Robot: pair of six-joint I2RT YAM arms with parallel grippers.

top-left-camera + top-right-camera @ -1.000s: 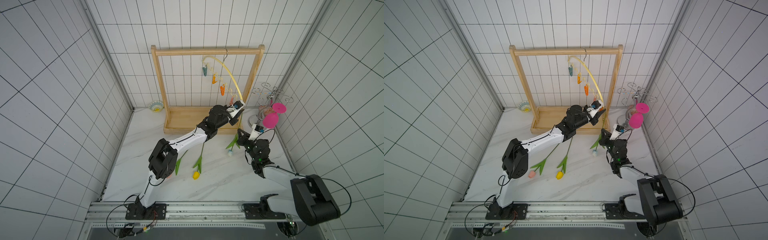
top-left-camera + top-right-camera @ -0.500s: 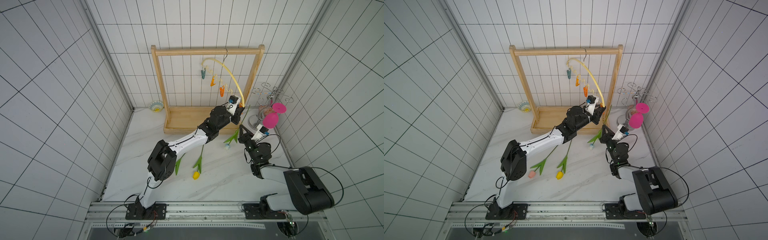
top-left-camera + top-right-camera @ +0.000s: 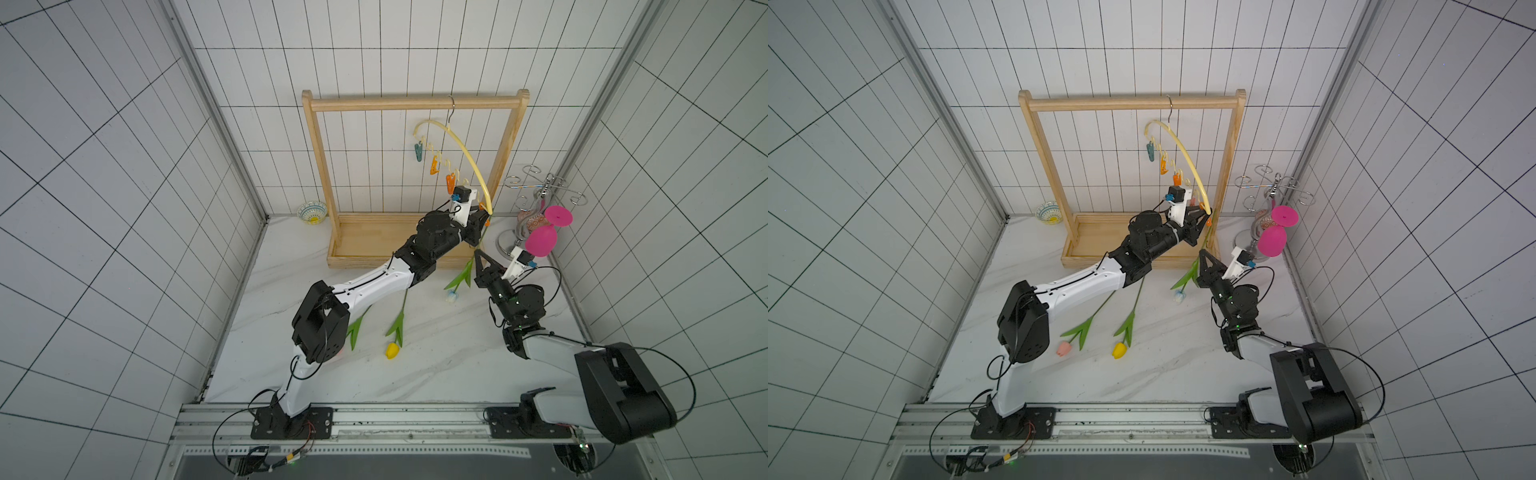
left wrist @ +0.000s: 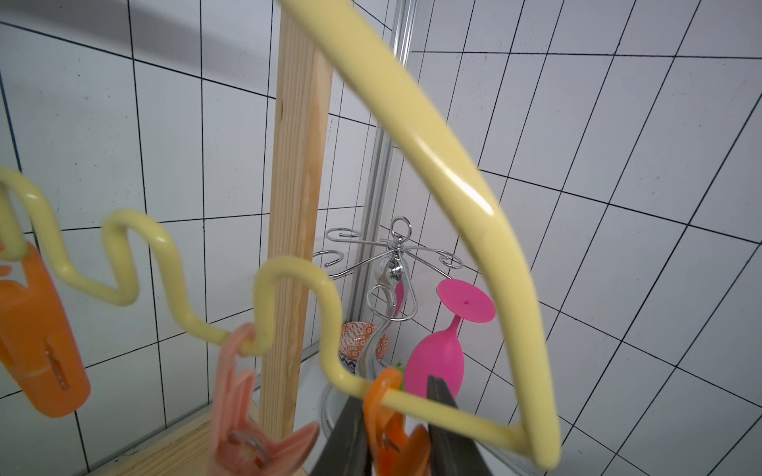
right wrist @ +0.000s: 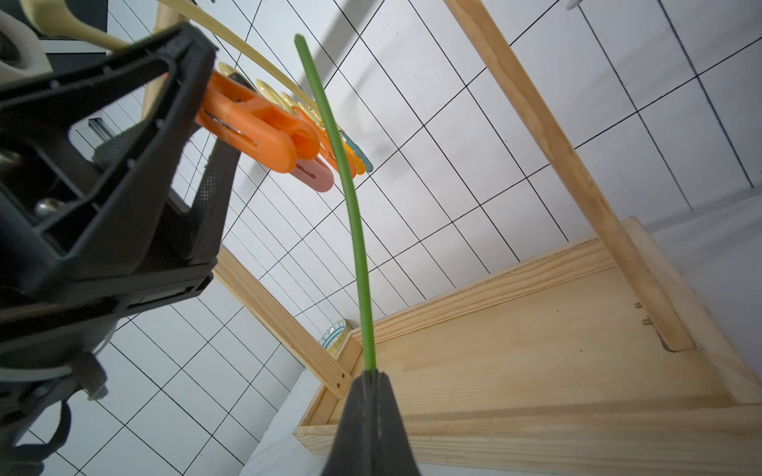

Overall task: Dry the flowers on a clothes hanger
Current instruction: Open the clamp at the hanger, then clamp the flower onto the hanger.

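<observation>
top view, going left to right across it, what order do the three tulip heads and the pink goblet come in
pink tulip head → yellow tulip head → white tulip head → magenta goblet

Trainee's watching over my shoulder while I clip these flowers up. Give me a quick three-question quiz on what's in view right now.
1. True or false: the right gripper grips the white tulip by its stem.
2. Which clip is the left gripper squeezing between its fingers? A teal, B orange, C pink.
3. Fill in: ___ tulips lie on the table.
Key: 1 true. 2 B, the orange clip at the clothes hanger's end. 3 two, the pink tulip and yellow tulip.
</observation>
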